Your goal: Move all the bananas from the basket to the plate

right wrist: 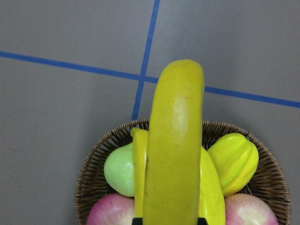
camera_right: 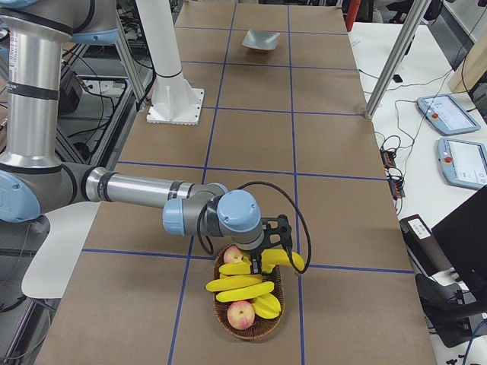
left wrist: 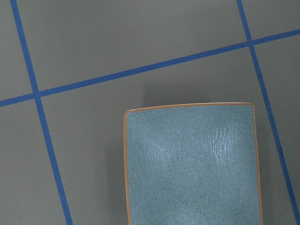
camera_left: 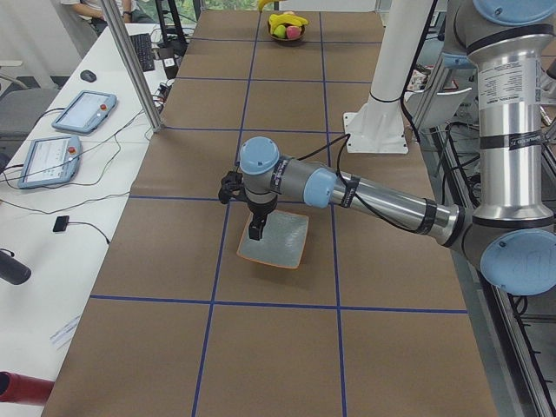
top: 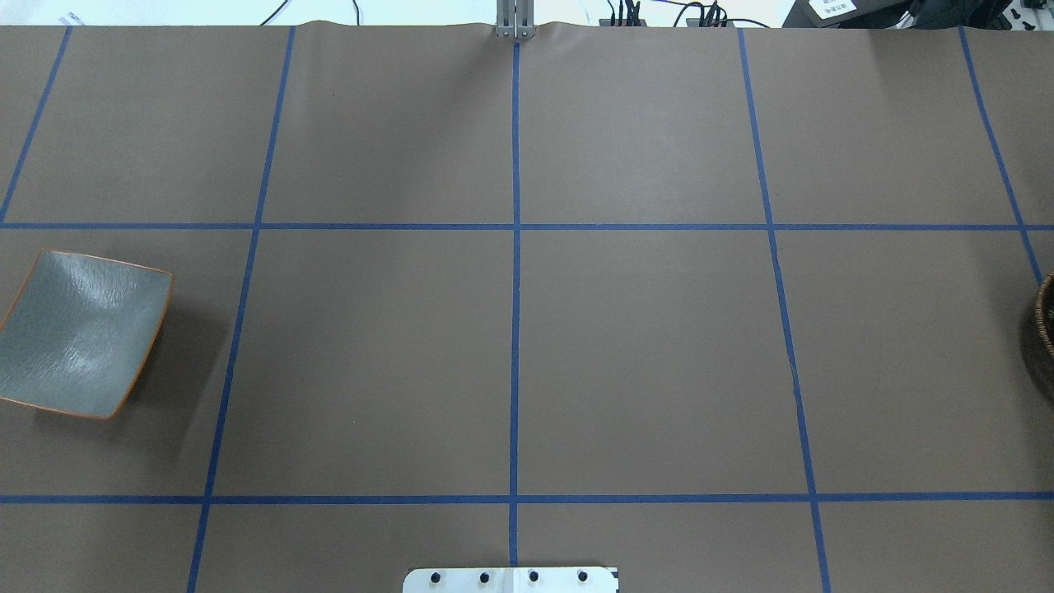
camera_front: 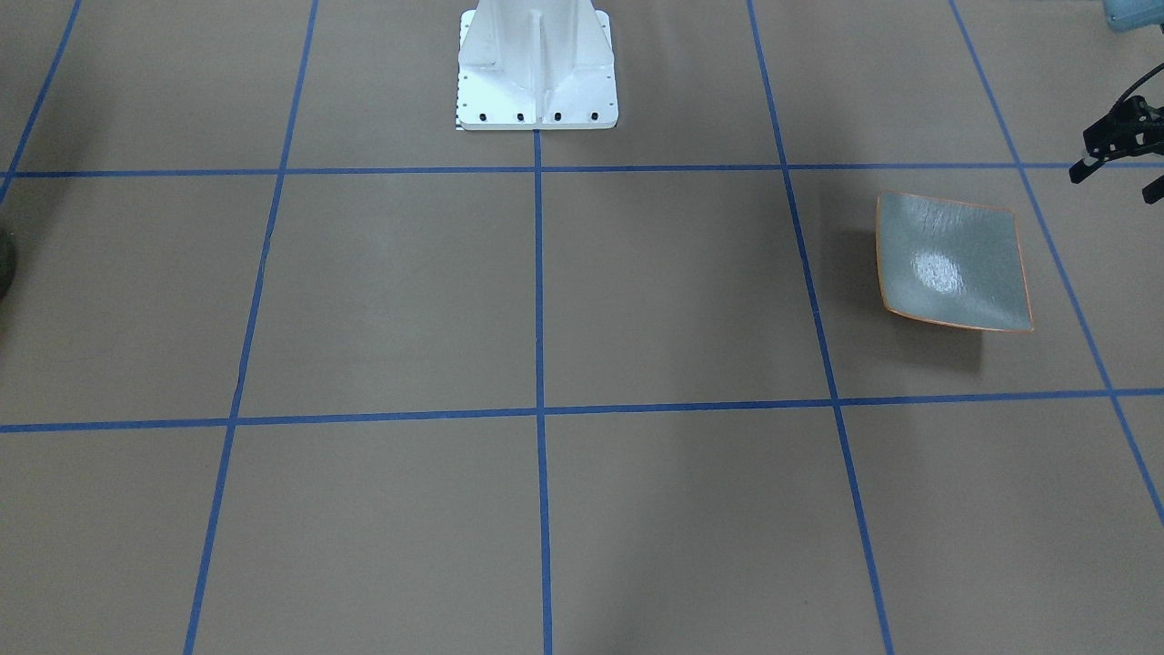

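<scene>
My right gripper (camera_right: 268, 255) is shut on one yellow banana (right wrist: 173, 150), which hangs just above the wicker basket (right wrist: 93, 173). More bananas (camera_right: 240, 286) lie in the basket with two pink apples (camera_right: 241, 313), a green fruit (right wrist: 119, 169) and a ribbed yellow fruit (right wrist: 234, 161). The basket sits at the table's right end, with only its rim (top: 1046, 329) showing in the overhead view. The square grey-green plate (top: 78, 333) with an orange rim lies empty at the left end. My left gripper (camera_front: 1117, 177) hovers beside and above the plate (camera_front: 950, 264), open and holding nothing.
The white robot pedestal (camera_front: 536, 68) stands at the middle of the robot's side of the table. Blue tape lines mark a grid on the brown table (top: 642, 354). A metal post (camera_left: 130, 65) and a side desk with tablets (camera_left: 52, 143) flank the operators' side.
</scene>
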Available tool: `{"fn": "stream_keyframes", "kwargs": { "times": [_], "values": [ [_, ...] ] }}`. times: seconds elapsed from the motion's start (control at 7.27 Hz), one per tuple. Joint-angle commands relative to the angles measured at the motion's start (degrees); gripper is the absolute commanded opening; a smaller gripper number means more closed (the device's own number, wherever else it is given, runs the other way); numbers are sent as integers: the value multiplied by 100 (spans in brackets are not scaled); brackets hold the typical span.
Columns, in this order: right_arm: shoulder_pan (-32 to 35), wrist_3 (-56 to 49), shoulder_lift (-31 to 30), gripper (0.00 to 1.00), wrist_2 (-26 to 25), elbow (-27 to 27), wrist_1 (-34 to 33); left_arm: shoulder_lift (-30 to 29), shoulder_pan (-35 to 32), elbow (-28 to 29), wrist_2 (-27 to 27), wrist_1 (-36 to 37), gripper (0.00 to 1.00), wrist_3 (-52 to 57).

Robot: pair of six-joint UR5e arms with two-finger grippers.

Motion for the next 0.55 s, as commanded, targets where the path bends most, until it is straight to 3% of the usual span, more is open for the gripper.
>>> {"fn": "stream_keyframes", "kwargs": {
  "times": [0.0, 0.14, 0.41],
  "values": [
    [-507, 1890, 509, 0, 833, 313, -5, -402, 70, 52, -269, -293, 99, -893],
    [-824, 2699, 668, 0, 959, 383, 327, -743, 288, 78, -271, -302, 99, -1428],
    [-1972, 5328, 1036, 0, 865, 550, 1764, -1289, 772, 96, -271, -320, 99, -2396]
  ]
}}
